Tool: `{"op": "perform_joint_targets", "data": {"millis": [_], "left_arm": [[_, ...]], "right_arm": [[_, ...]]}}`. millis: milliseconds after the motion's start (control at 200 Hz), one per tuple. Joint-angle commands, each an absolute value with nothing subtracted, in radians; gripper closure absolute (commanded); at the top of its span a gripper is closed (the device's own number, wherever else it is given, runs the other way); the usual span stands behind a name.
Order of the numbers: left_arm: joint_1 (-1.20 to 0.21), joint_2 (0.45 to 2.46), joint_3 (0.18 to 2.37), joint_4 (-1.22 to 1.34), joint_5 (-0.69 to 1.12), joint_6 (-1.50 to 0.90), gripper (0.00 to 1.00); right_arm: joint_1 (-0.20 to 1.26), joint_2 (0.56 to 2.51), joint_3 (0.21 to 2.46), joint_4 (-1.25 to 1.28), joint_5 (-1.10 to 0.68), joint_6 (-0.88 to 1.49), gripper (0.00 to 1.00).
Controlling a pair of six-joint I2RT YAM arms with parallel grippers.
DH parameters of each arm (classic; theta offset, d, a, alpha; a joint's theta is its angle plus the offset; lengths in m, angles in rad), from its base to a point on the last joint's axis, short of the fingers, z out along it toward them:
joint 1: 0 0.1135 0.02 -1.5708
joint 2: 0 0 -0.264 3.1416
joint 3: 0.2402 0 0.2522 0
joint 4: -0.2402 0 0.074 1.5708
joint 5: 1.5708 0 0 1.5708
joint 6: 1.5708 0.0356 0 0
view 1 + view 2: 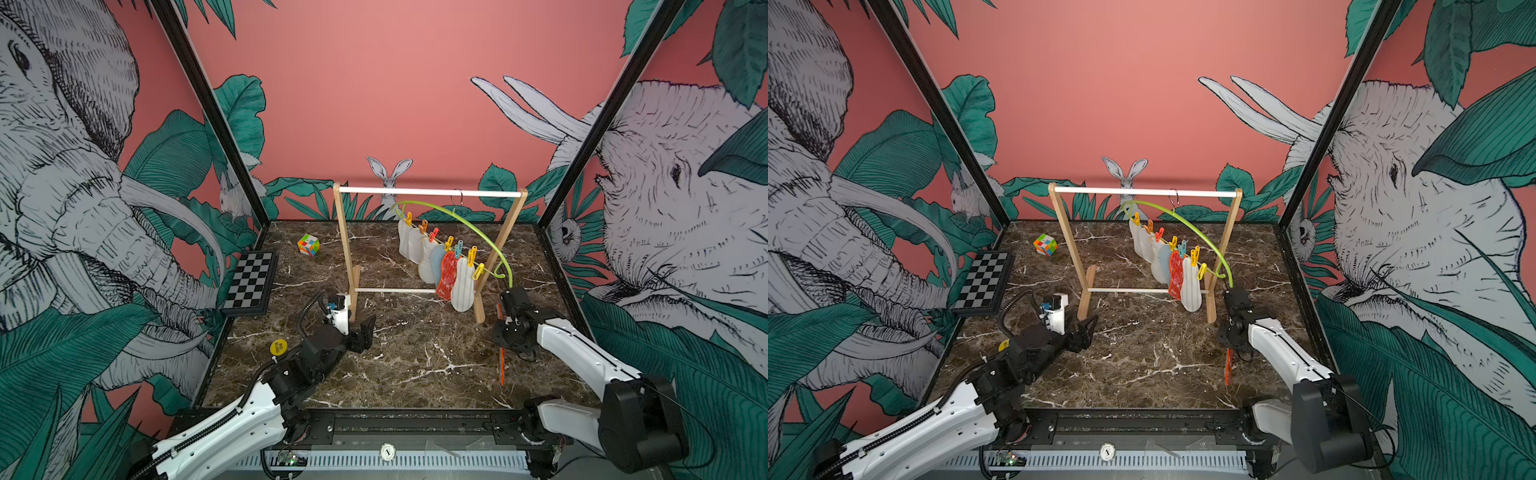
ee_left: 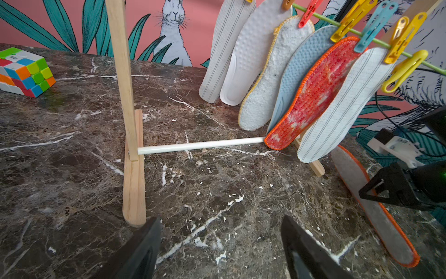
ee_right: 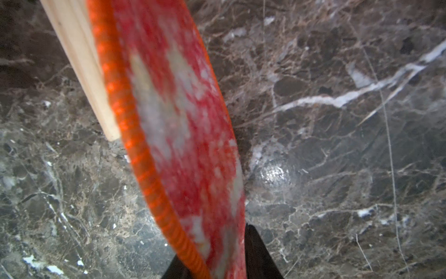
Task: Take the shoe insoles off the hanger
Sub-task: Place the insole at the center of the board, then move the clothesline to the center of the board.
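Observation:
The lime-green hanger hangs by its hook from the rack's white rod. Several shoe insoles are clipped along it, white, grey, blue-grey and one mottled red. The nearest yellow clip holds nothing. A second red insole with orange edging stands on edge at the table, grey underside showing. It passes loosely between the slightly parted jaws of my right gripper, low beside the rack's right foot. My left gripper is open and empty over bare marble by the rack's left foot.
The wooden rack stands mid-table, its feet reaching toward me. A colour cube sits at the back left. A chessboard leans at the left wall, and a yellow disc lies near the left arm.

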State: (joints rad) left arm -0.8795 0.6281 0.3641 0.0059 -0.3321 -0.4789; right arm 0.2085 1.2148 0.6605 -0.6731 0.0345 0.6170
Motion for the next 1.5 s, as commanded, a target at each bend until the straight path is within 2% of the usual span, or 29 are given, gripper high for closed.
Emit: {"op": "perform_joint_targets", "data": {"millis": [0,195,405,595,705,855,1150,1260,1315,1420,1495], "left_arm": [[-0.882,0.632,0.387,0.002,-0.343,-0.486,0.20],[-0.882,0.635,0.394,-0.001,-0.344,-0.488,0.20],[-0.884,0.625,0.417,-0.032,-0.354,-0.478,0.20],[-0.883,0.651,0.485,-0.129,-0.463,-0.458,0.20],[-0.876,0.694,0.535,-0.166,-0.497,-0.422,0.20],[-0.827,0.758,0.584,-0.150,-0.437,-0.402,0.19],[-0.794,0.833,0.638,-0.121,-0.393,-0.388,0.18],[-0.754,0.848,0.649,-0.135,-0.351,-0.402,0.19],[-0.724,0.861,0.656,-0.147,-0.318,-0.410,0.20],[-0.656,0.890,0.663,-0.169,-0.261,-0.428,0.23],[-0.623,0.913,0.664,-0.170,-0.226,-0.437,0.25]], "right_arm": [[0.204,1.218,0.656,-0.646,0.002,0.608,0.64],[0.204,1.207,0.642,-0.635,-0.020,0.603,0.50],[0.204,1.158,0.619,-0.637,-0.032,0.592,0.42],[0.205,1.049,0.585,-0.624,-0.099,0.591,0.34],[0.204,0.987,0.550,-0.603,-0.167,0.614,0.32],[0.222,0.922,0.496,-0.550,-0.261,0.632,0.29],[0.292,0.871,0.481,-0.544,-0.279,0.694,0.25],[0.288,0.868,0.504,-0.511,-0.286,0.736,0.28],[0.278,0.894,0.534,-0.498,-0.291,0.742,0.33],[0.231,0.990,0.596,-0.437,-0.339,0.754,0.58],[0.195,1.067,0.631,-0.384,-0.377,0.762,0.67]]}}
